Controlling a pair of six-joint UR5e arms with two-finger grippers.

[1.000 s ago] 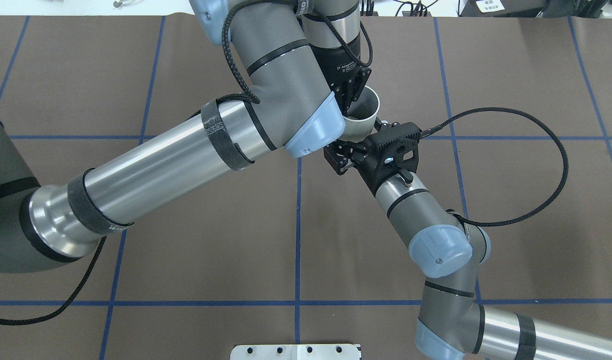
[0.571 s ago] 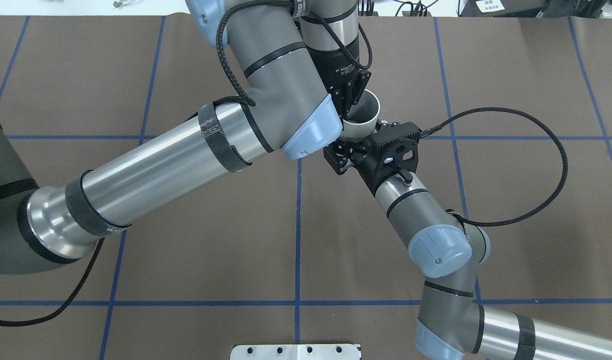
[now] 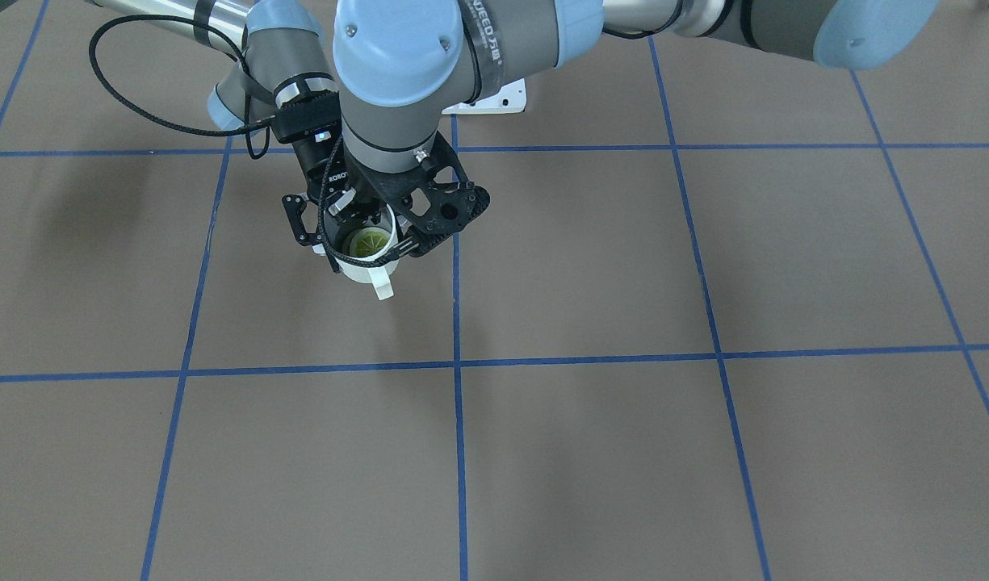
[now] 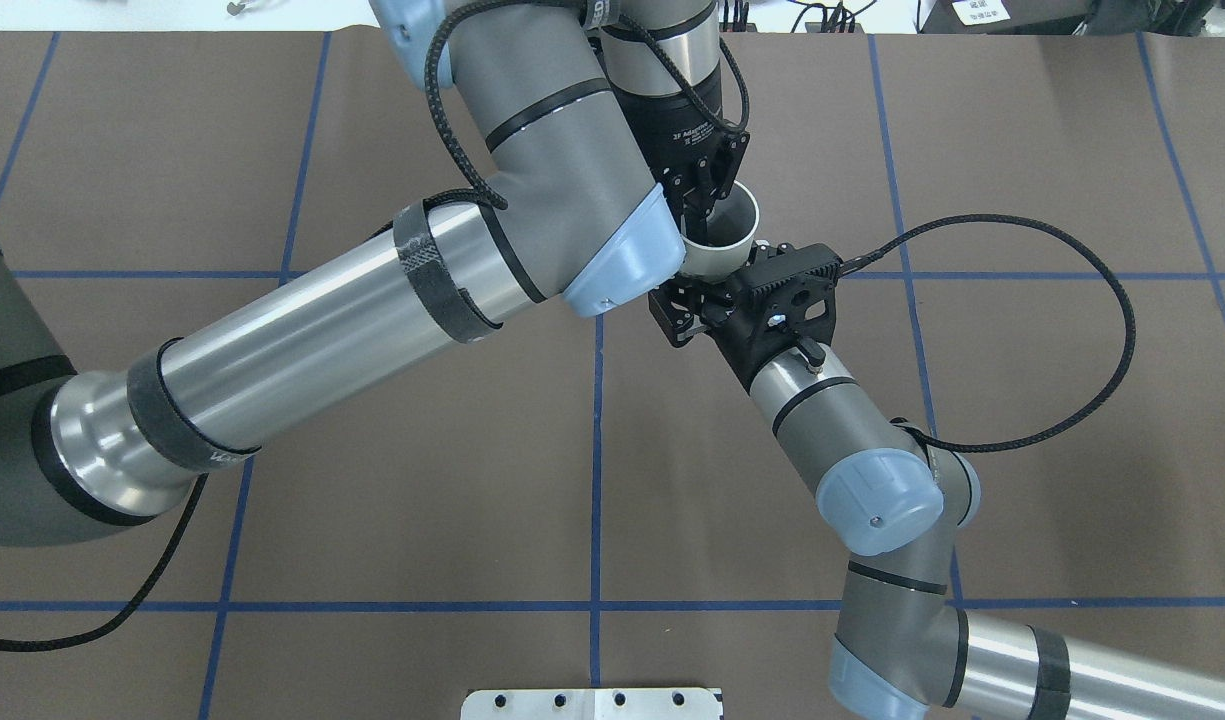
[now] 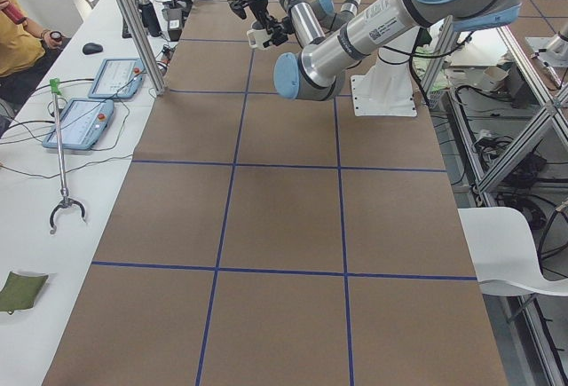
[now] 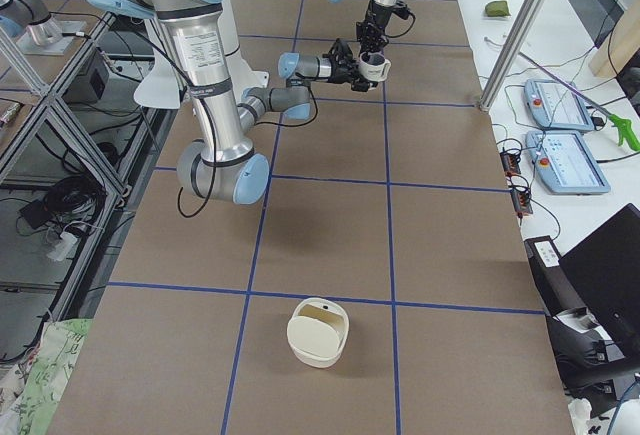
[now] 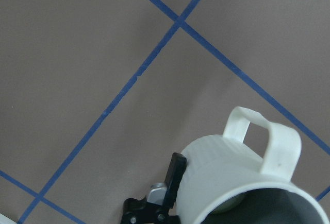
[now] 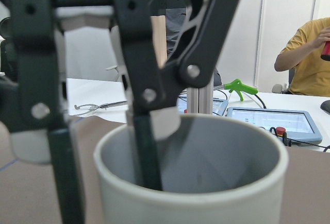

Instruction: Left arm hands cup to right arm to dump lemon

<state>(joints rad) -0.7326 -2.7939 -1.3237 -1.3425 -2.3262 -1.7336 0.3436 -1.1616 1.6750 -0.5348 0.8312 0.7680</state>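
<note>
Cup [image 3: 355, 271] (lemon [image 3: 367, 241] inside) aloft, left jaws at rim, right jaws alongside

Brown surface [image 6: 320, 245], blue tape grid. Cream handled container [image 6: 318, 332] lower centre. Teach pendants [image 6: 556, 103] right edge. Yellow-shirted operator [image 5: 16, 44] upper left.

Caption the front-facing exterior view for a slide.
Handover above the table: left gripper opens at the cup rim, lemon inside, right gripper alongside the cup.

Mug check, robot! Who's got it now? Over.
Left hand opening at mug rim. Right hand straddles mug body, grip unclear. Lemon slice inside, mug upright, lifted. Nothing blocking.
</note>
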